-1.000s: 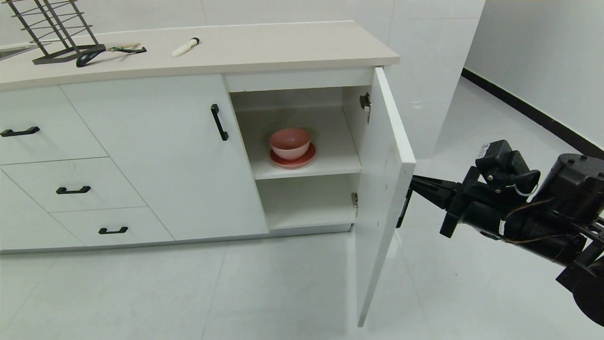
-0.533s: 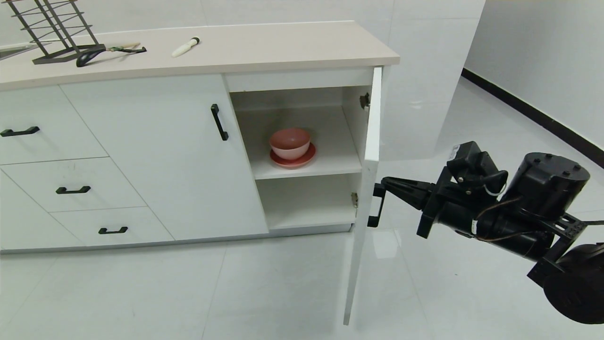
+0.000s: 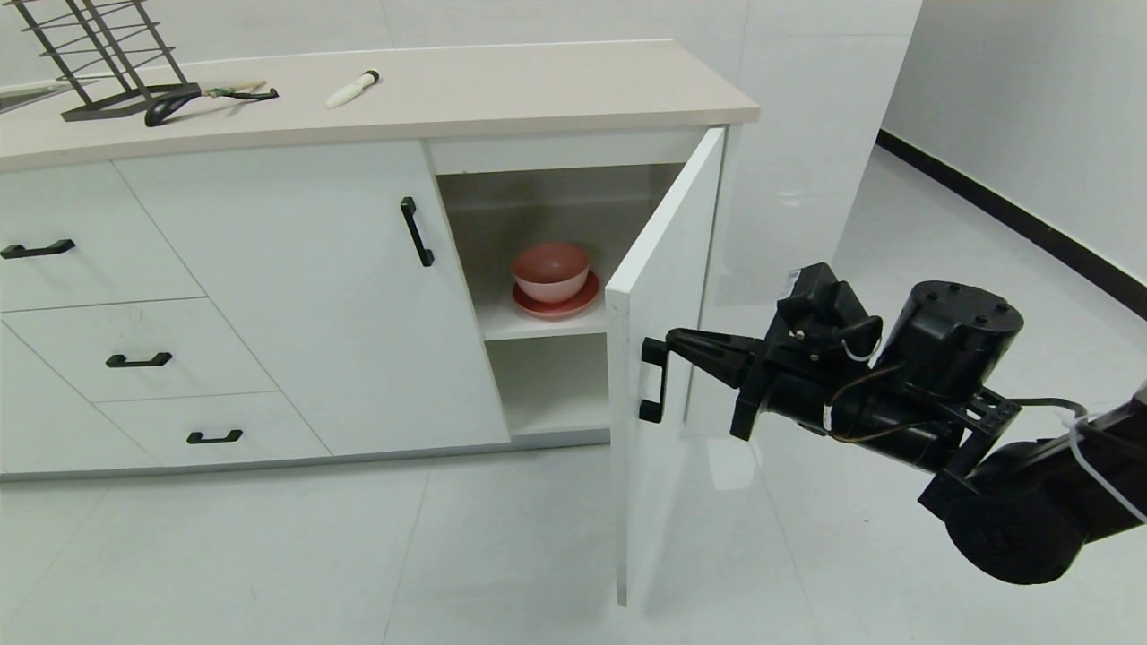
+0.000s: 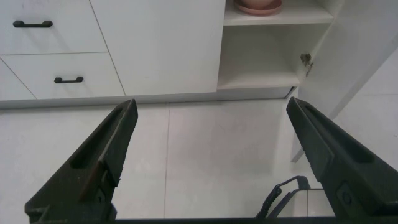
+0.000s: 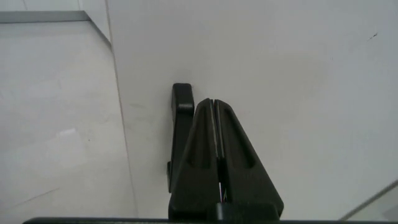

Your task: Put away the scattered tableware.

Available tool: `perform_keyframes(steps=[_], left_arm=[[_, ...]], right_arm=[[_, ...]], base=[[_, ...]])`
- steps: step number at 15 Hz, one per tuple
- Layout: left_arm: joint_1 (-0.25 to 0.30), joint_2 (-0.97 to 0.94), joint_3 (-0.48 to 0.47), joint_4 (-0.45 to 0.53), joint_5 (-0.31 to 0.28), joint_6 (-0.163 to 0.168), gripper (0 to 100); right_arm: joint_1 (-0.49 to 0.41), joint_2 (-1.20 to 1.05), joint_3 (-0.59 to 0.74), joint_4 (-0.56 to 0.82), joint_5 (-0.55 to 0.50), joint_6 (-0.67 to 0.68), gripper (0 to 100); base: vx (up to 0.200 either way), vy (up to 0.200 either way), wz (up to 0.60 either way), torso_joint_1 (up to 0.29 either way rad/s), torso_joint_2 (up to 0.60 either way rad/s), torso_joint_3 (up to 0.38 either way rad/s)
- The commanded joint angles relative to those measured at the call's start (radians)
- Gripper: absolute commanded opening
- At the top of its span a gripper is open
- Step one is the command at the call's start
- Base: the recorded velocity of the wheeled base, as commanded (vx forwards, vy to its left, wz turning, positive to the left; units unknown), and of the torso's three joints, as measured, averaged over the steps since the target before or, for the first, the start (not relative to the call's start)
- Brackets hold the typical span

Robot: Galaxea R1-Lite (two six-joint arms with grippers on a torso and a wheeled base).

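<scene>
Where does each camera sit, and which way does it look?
Head view: on the head, looking down at the cabinet; right arm and right claw show.
Left wrist view: on the left wrist, facing floor and cabinet past the open left claw.
Right wrist view: on the right wrist, facing the door handle past the shut right claw.
Shared: head and left wrist views show the pink plate.

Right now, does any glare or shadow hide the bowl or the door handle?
Head view: glare only on the floor tile; the shelf lies in shadow, yet the bowl shows plainly. Right wrist view: the right pincer covers part of the handle.
</scene>
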Motion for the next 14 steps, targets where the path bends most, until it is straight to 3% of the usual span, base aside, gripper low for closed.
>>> perform_keyframes(steps=[1,14], left_arm=[[0.000,0.000,-0.001,0.000,0.002,0.000,100],[0.000,0.000,-0.001,0.000,0.002,0.000,100]], right_arm=[[0.006,0.039,-0.039,0.000,-0.001,-0.001,0],[0.050,0.111,-0.166,-0.003,0.000,-0.001,0]], base=[[0.000,0.000,0.00,0.000,0.00,0.000],[0.000,0.000,0.00,0.000,0.00,0.000]])
